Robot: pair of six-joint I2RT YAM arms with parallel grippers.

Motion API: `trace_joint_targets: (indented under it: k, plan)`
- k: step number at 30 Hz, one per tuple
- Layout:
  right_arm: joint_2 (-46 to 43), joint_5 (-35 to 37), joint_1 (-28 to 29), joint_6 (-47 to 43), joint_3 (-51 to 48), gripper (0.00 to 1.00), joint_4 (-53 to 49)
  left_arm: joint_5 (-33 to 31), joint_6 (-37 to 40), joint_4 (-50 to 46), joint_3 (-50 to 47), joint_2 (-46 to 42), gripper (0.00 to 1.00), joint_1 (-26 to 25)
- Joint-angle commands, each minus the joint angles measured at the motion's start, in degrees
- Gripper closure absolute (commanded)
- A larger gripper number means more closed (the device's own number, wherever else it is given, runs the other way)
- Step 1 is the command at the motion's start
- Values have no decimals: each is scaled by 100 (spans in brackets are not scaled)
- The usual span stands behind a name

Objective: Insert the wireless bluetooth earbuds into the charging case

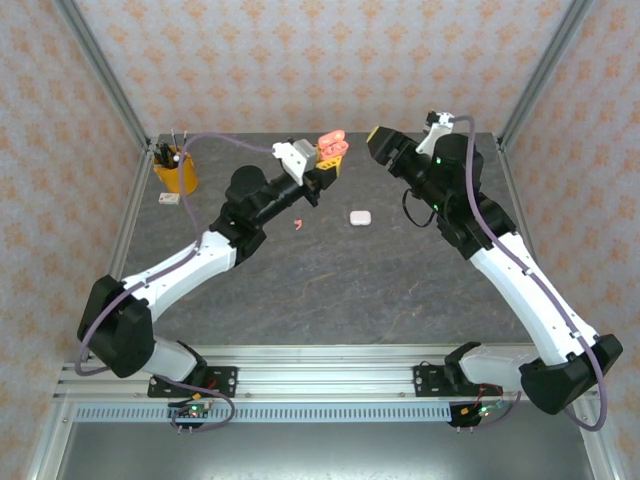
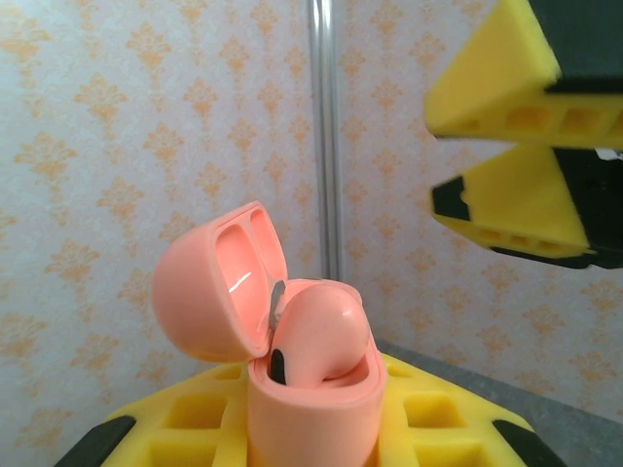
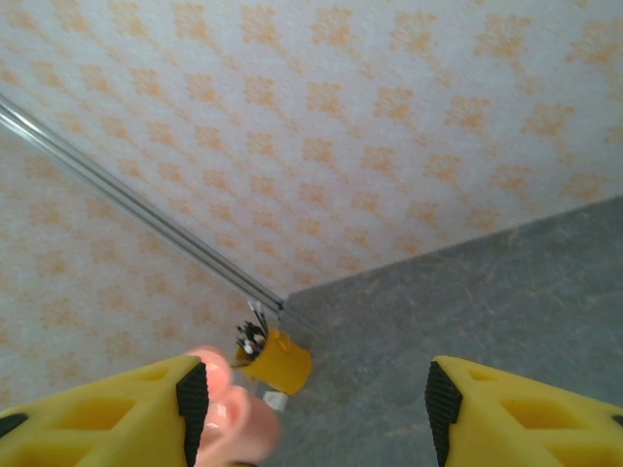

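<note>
L end effector (image 1: 330,158) clenched on open pink case (image 2: 311,409), one pink earbud (image 2: 321,331) seated inside. R end effector (image 1: 380,140) released, at its 3 o'clock. You've a loose pink earbud (image 1: 298,223) on bench (image 1: 400,290), 7 o'clock.

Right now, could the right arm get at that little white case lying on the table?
Probably yes. The white case lies alone on a bare stretch of the table, on the right arm's side. The right gripper hangs open over the table's far end, and nothing stands between them.
</note>
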Motion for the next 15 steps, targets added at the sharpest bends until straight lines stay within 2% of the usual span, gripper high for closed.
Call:
trace_joint_targets:
  k: [1, 6, 8, 13, 15]
  plan:
    - [93, 190, -19, 201, 148, 38, -836, -226, 150, 98, -222, -433, 100, 229]
    - [695, -18, -19, 451, 200, 38, -1517, -370, 76, 64, -587, -859, 100, 594]
    - [1065, -307, -19, 407, 284, 38, -1672, -430, 36, 28, -705, -1021, 100, 740]
    - [2373, -568, 37, 703, 995, 40, -2531, -573, -28, 24, -942, -1355, 100, 1059]
    - [2923, -421, 167, 722, 1414, 40, -2923, -595, -55, 32, -1003, -1435, 100, 1145]
